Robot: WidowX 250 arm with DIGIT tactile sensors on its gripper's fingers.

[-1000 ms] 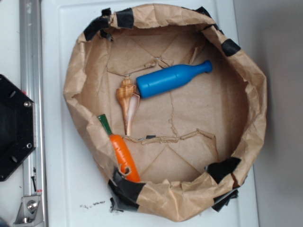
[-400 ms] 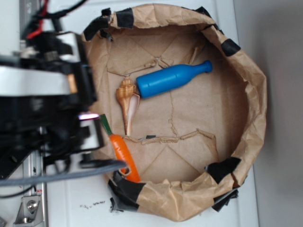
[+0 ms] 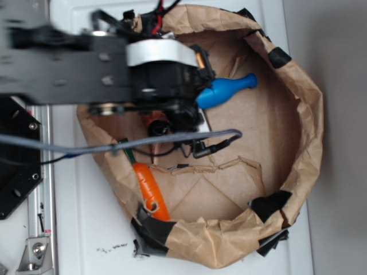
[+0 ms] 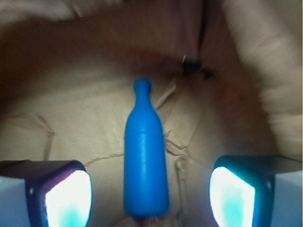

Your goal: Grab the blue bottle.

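The blue bottle (image 3: 226,89) lies on the brown paper inside the paper basin, neck pointing right; my arm hides its thick end in the exterior view. In the wrist view the blue bottle (image 4: 145,161) lies lengthwise between my two fingers, neck pointing away. My gripper (image 4: 149,198) is open and hangs above the bottle's body, one finger on each side with a gap to the bottle on both. In the exterior view my gripper (image 3: 180,103) is over the bottle's thick end.
A brown paper basin (image 3: 307,114) with black tape patches rings the things. An orange toy carrot (image 3: 150,189) lies at its lower left wall. The tan seashell is mostly hidden under my arm. A grey cable (image 3: 172,139) crosses the basin. A metal rail (image 3: 40,172) runs along the left.
My arm has swung in from the left edge to over the basin, and now covers the shell and the bottle's thick end. The bottle and carrot have not moved.
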